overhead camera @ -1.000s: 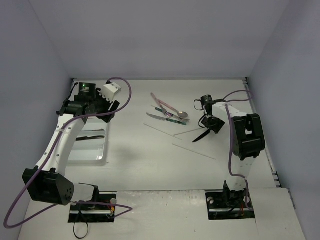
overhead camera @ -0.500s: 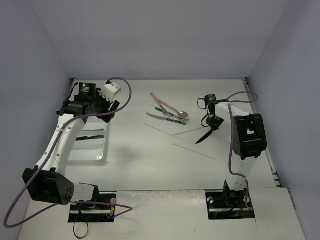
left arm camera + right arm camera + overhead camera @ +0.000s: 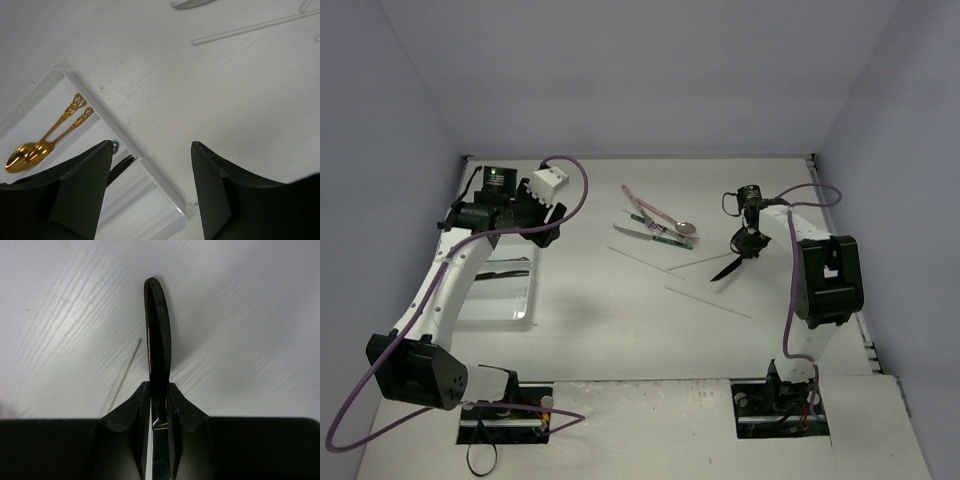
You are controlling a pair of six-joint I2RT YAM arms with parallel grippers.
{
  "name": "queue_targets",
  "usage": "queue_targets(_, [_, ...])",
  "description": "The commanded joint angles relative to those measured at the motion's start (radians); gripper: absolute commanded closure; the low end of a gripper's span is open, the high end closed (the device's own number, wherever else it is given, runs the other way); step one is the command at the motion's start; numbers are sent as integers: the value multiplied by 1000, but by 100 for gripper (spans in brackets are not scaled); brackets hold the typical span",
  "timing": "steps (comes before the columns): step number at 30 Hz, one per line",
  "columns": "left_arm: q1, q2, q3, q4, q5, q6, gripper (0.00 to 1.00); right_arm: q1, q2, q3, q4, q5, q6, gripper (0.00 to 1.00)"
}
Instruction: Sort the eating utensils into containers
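Observation:
My right gripper is shut on a black knife at the right of the table. In the right wrist view the knife stands edge-on between the closed jaws of that gripper. My left gripper hangs open and empty over the far right corner of the white tray. In the left wrist view this gripper is above the tray's rim. Two gold spoons and a black knife lie in separate compartments.
A small pile of cutlery with pink and green handles lies at the table's middle back. Thin pale sticks lie just in front of it, one of them near the held knife. Pale walls close in three sides.
My right gripper's jaws have closed on the black knife, and that arm's elbow has swung right. The left wrist has shifted only slightly.

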State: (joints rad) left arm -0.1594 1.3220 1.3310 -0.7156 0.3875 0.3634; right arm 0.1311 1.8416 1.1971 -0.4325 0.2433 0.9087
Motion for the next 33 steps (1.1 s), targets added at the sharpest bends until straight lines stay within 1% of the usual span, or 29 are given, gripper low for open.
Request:
queue_targets(1, [-59,-30,6,57,101,-59,40,1,-179,6,-9,-48,-13,100])
queue_targets(5, [-141,-25,-7,78,140,-116,39,18,-252,3,-2,-56,-5,100])
queue_targets(7, [-189,-13,-6,87,183,-167,39,37,-283,8,12,-51,-2,100])
queue_targets(9, [-213,7,-4,118,218,-207,39,64,-297,9,27,-48,-9,100])
queue_targets(14, [-230,91,24,225,325,-424,39,162,-325,20,44,20,-3,100])
queue_targets(16, [-232,134,53,260,356,-485,39,186,-331,30,44,47,21,100])
queue_targets(18, [-236,167,67,316,392,-585,39,208,-332,40,44,57,46,100])
queue_targets(19, [-236,180,65,352,393,-590,39,218,-331,45,43,62,57,100])
queue_targets(20, [-235,196,58,408,409,-686,39,231,-331,54,45,67,76,100])
queue_targets(23, [-236,240,39,536,461,-845,39,275,-326,81,66,79,87,100])
queue_targets(26, [-233,288,33,630,506,-946,40,314,-330,91,103,72,47,100])
queue_targets(30, [-223,334,60,656,511,-977,40,369,-353,76,191,24,-63,100])
queue_targets(31, [-220,339,62,666,513,-984,40,378,-363,67,212,10,-63,100])
queue_targets(33, [-207,356,66,708,518,-1032,40,397,-382,49,277,-26,-133,100])
